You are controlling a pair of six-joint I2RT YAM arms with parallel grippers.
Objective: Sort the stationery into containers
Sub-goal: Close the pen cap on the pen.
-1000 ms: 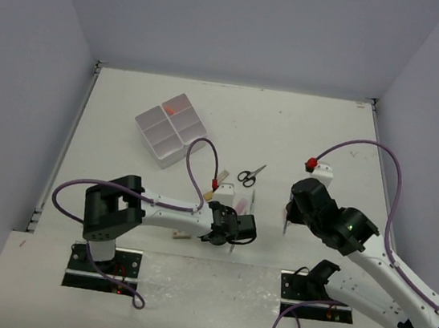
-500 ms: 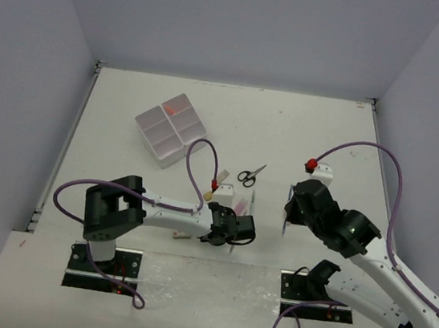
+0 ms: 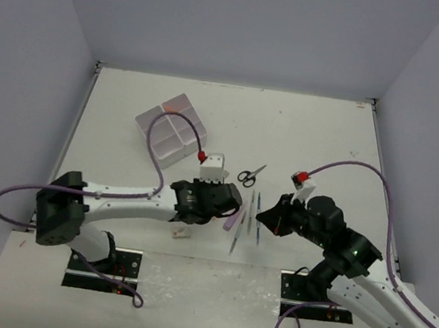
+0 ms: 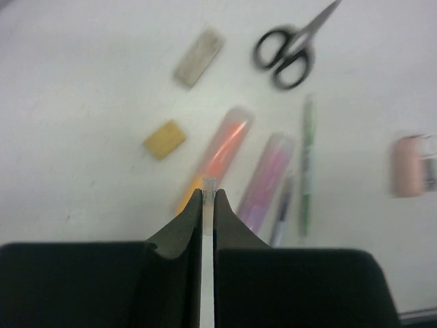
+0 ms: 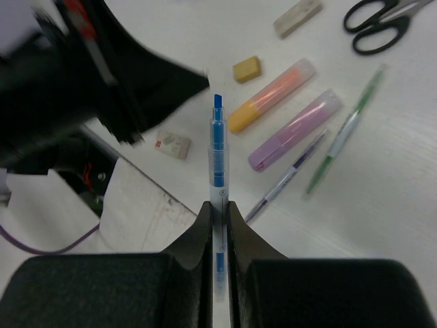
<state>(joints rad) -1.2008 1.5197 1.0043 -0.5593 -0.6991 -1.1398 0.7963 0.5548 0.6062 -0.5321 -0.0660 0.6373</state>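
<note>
My left gripper (image 4: 208, 195) is shut on a thin clear tube (image 4: 209, 186) and hangs above the loose stationery. Below it lie an orange highlighter (image 4: 220, 152), a pink-purple highlighter (image 4: 268, 179), a green pen (image 4: 307, 164), a purple pen (image 4: 281, 212), black-handled scissors (image 4: 290, 48), a beige eraser (image 4: 164, 139), a white eraser (image 4: 199, 57) and a pink piece (image 4: 408, 166). My right gripper (image 5: 217, 205) is shut on a blue pen (image 5: 217, 147), held above the same items. The four joined bins (image 3: 171, 128) stand at the back left, one holding something orange.
A small labelled eraser (image 5: 172, 145) lies near the table's front edge, also in the top view (image 3: 181, 234). The left arm's black body (image 5: 130, 82) is close to the blue pen's tip. Both grippers (image 3: 234, 206) (image 3: 264, 216) are nearly side by side mid-table.
The left arm has swung and stretched out, its gripper now higher and farther back. The right gripper has moved left and down toward the centre. The pens and highlighters now show between them.
</note>
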